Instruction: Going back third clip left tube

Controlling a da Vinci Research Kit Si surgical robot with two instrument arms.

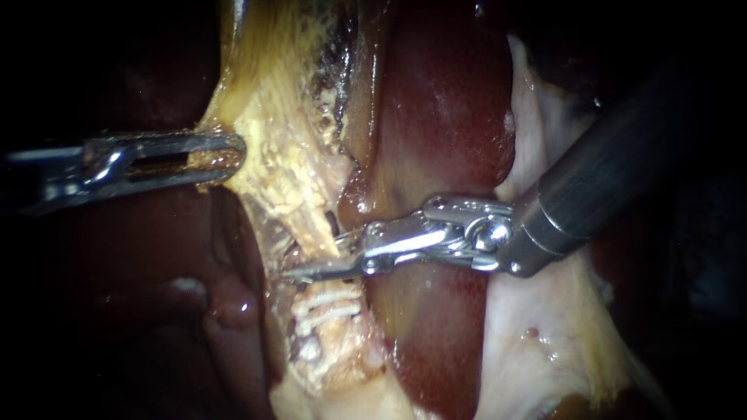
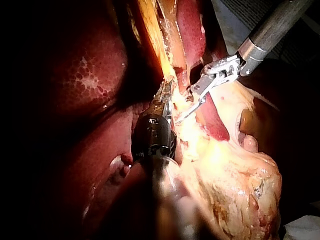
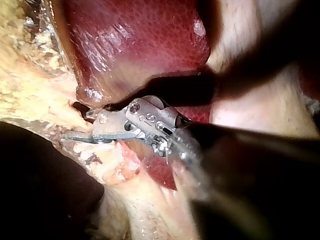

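Observation:
My left instrument (image 1: 222, 155) comes in from the left, its jaws shut on the edge of the yellow fatty tissue (image 1: 272, 132) beside the gallbladder. A pale tube (image 1: 315, 222) runs down from that tissue to white clips (image 1: 327, 307) set across it. My right instrument (image 1: 315, 255) reaches in from the upper right with its jaws open; the long lower jaw lies across the tube just above the clips. In the right wrist view the right instrument's jaws (image 3: 75, 127) show a gap at the tube. The left wrist view has the left instrument (image 2: 167, 97) buried in yellow tissue, with the right instrument (image 2: 187, 107) beside it.
Dark red liver (image 1: 443, 117) lies behind and to the right of the tube. Whitish membrane (image 1: 537, 327) spreads under the right instrument's shaft (image 1: 615, 171). A dark red liver lobe (image 1: 226, 303) sits left of the clips.

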